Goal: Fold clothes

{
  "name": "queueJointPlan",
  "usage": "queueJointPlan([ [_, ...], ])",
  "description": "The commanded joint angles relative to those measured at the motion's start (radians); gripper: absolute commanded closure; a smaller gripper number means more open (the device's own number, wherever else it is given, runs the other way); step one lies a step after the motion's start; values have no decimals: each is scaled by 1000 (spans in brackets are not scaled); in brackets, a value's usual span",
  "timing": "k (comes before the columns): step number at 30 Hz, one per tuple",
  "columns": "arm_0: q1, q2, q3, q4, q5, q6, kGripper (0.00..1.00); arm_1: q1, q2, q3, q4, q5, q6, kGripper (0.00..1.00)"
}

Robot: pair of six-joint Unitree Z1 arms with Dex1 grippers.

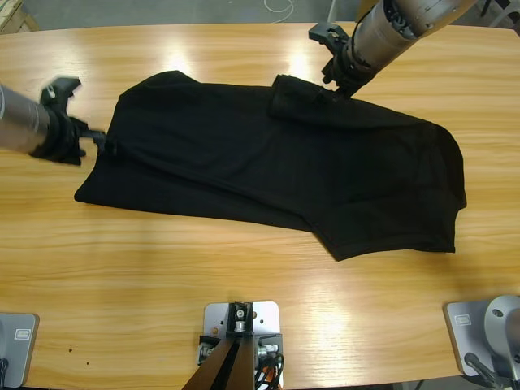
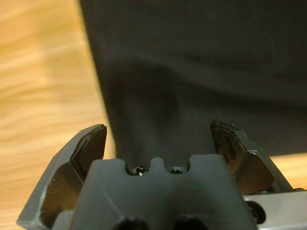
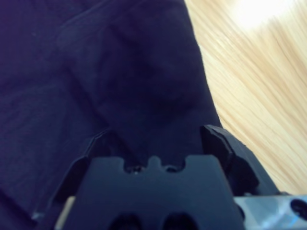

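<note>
The black shirt (image 1: pixel 268 162) lies spread across the middle of the table, with a lump of doubled-over fabric (image 1: pixel 294 97) at its far edge. My left gripper (image 1: pixel 93 114) comes in from the left and stands open at the shirt's left edge. In the left wrist view the cloth (image 2: pixel 192 57) runs down between the spread jaws of that gripper (image 2: pixel 158 127). My right gripper (image 1: pixel 329 63) reaches down from the upper right to the shirt's far edge, open too. In the right wrist view its own gripper (image 3: pixel 156 130) straddles dark fabric (image 3: pixel 96 72).
Bare wooden table (image 1: pixel 162 276) surrounds the shirt, widest at the front and at the far left. The table's back edge (image 1: pixel 203 29) runs along the top, with grey floor behind it. Wood (image 2: pixel 38 86) shows left of the cloth, and wood (image 3: pixel 259 96) right of it.
</note>
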Motion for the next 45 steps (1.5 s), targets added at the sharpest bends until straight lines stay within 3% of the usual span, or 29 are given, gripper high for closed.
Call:
queueJointPlan([
  [1, -96, 51, 56, -31, 13, -15, 156, 29, 64, -1, -9, 91, -43, 266],
  [8, -96, 119, 65, -78, 13, -22, 151, 86, 110, -22, -20, 96, -49, 284],
  [10, -96, 118, 65, -80, 14, -22, 151, 92, 128, -37, -24, 96, -47, 352],
  [14, -94, 111, 68, -79, 14, -20, 151, 98, 178, -81, -26, 65, -33, 370],
  [17, -94, 110, 71, -80, 13, -20, 151, 98, 221, -121, -24, 29, -14, 451],
  [19, -94, 114, 71, -81, 13, -20, 147, 98, 240, -136, -24, 17, 1, 575],
  [22, -94, 119, 70, -86, 13, -21, 147, 93, 241, -151, -24, -9, 3, 994],
  [33, -94, 134, 76, -97, 9, -22, 147, 42, 223, -195, 15, -26, 1, 1000],
  [45, -96, 142, 97, -99, 6, -22, 147, -238, 294, -464, 78, -198, -1, 1000],
])
